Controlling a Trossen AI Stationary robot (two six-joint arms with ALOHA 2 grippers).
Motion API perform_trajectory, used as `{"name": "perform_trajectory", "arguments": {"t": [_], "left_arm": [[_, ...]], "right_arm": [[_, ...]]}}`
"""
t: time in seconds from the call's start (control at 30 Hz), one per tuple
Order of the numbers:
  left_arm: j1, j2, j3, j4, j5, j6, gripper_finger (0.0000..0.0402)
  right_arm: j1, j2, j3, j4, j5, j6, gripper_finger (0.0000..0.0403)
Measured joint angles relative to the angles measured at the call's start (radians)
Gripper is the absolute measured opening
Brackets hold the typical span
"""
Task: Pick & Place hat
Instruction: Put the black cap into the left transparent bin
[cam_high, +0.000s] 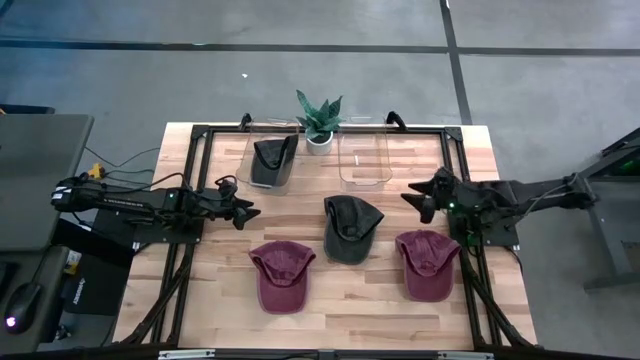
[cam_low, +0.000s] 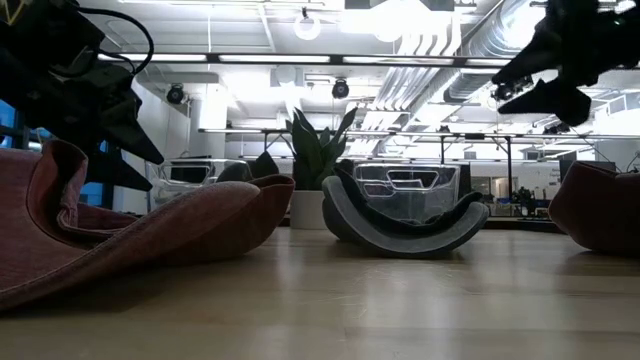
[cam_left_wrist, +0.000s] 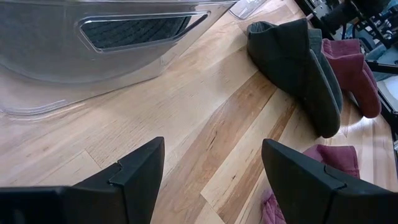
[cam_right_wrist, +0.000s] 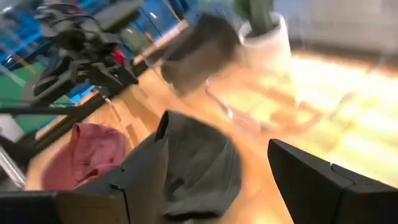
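Note:
Three caps lie on the wooden table: a maroon cap (cam_high: 281, 275) at near left, a dark grey cap (cam_high: 350, 227) in the middle and a second maroon cap (cam_high: 428, 262) at near right. A fourth dark cap (cam_high: 272, 160) sits inside the left clear bin (cam_high: 268, 150). My left gripper (cam_high: 243, 211) is open, above the table left of the grey cap and clear of everything. My right gripper (cam_high: 420, 201) is open, raised above the table to the right of the grey cap (cam_right_wrist: 193, 165), holding nothing.
An empty clear bin (cam_high: 363, 157) stands at far right of centre, and a potted plant (cam_high: 319, 120) sits between the two bins at the far edge. A black frame (cam_high: 200, 140) borders the table. Bare wood (cam_left_wrist: 205, 118) lies ahead of the left gripper.

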Motion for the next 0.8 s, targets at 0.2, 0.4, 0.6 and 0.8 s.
{"name": "perform_trajectory", "arguments": {"t": [0.2,0.4,0.6,0.8], "left_arm": [[0.0,0.0,0.0,0.0,0.0,0.0,0.0261],[0.0,0.0,0.0,0.0,0.0,0.0,0.0261],[0.0,0.0,0.0,0.0,0.001,0.0,0.0261],[0.0,0.0,0.0,0.0,0.002,0.0,0.0261]], "right_arm": [[-0.053,0.2,0.068,-0.088,-0.157,0.42,0.0271],[-0.137,0.378,0.072,-0.074,-0.361,0.613,0.0271],[-0.196,0.522,0.072,0.015,-0.468,0.631,0.0271],[-0.242,0.656,0.072,0.135,-0.514,0.631,0.0271]]}}
